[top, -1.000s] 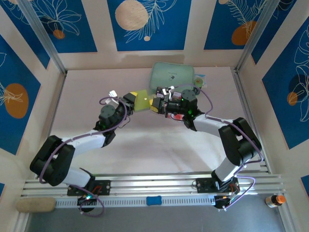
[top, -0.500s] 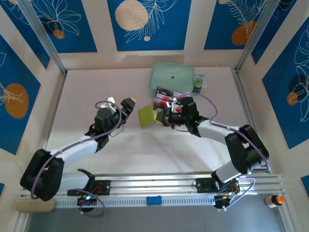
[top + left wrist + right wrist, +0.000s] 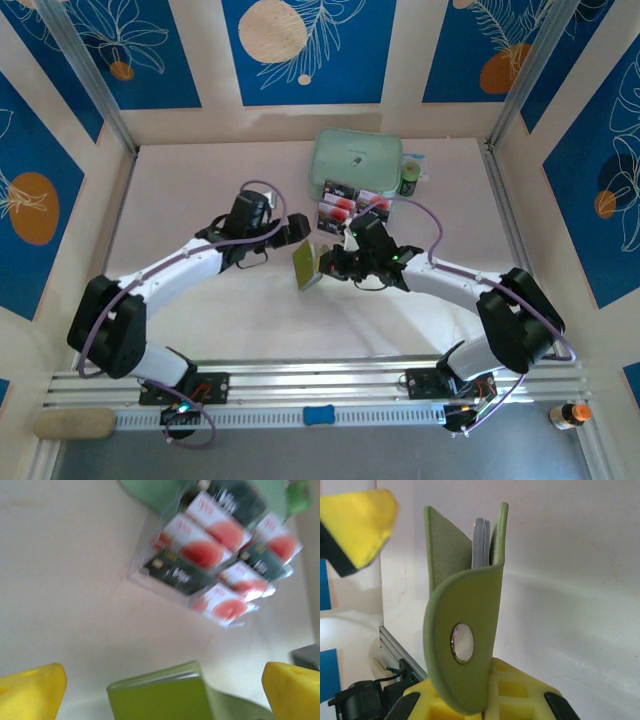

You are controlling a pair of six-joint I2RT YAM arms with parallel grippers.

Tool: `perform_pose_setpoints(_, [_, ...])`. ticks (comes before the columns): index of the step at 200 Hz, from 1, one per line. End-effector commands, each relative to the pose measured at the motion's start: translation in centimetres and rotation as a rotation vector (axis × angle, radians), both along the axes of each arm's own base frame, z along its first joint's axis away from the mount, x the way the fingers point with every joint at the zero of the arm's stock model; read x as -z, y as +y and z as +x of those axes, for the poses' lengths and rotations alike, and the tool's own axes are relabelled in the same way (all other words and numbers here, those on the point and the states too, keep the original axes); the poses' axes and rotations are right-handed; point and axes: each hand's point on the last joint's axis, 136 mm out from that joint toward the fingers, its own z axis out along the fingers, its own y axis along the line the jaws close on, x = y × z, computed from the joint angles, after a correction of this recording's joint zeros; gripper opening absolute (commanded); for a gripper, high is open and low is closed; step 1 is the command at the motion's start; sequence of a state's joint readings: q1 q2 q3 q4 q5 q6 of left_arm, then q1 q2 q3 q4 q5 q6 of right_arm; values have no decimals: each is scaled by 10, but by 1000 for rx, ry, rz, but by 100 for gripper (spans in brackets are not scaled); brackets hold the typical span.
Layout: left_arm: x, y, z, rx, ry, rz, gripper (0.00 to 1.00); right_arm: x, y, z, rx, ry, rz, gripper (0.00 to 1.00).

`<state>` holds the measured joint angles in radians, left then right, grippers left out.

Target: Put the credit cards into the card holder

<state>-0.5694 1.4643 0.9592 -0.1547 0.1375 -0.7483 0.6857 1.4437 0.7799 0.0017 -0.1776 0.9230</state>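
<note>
My right gripper (image 3: 327, 262) (image 3: 487, 702) is shut on the olive-green card holder (image 3: 307, 265) (image 3: 462, 630), held upright above the table's middle. Its flap with the light snap button (image 3: 462, 642) curls toward the right wrist camera. Pale card edges (image 3: 481, 542) stand in its pocket. My left gripper (image 3: 296, 232) (image 3: 162, 695) is open, just above and behind the holder (image 3: 160, 697), its yellow fingertips (image 3: 30, 692) wide on either side without touching it. Several credit cards (image 3: 348, 203) (image 3: 220, 555), with red circles and black bands, lie in a clear tray behind.
A mint-green zip case (image 3: 355, 160) lies at the back, touching the clear tray (image 3: 137, 575). A small green item (image 3: 410, 175) sits right of the case. The aluminium rail (image 3: 320, 380) runs along the near edge. Bare table (image 3: 180, 200) lies to the left.
My left gripper opened and let go of the card holder, drew back left, then came in again beside it. My right gripper carried the holder toward the near side, turning it upright.
</note>
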Motion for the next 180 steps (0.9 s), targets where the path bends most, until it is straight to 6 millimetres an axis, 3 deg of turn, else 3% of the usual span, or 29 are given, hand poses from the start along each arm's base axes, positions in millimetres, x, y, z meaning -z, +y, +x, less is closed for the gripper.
perform_pose_setpoints(1, [8,-6,-11,74,23,81,100,-9,3,8,2,-62,-42,0])
perform_pose_setpoints(93, [37,-16,-25,137,63,196,100,-10,7,7,10,-67,-57,0])
perform_pose_setpoints(180, [67,-3,-33,176,104,312,92,6,-4,7,66,-22,-24,0])
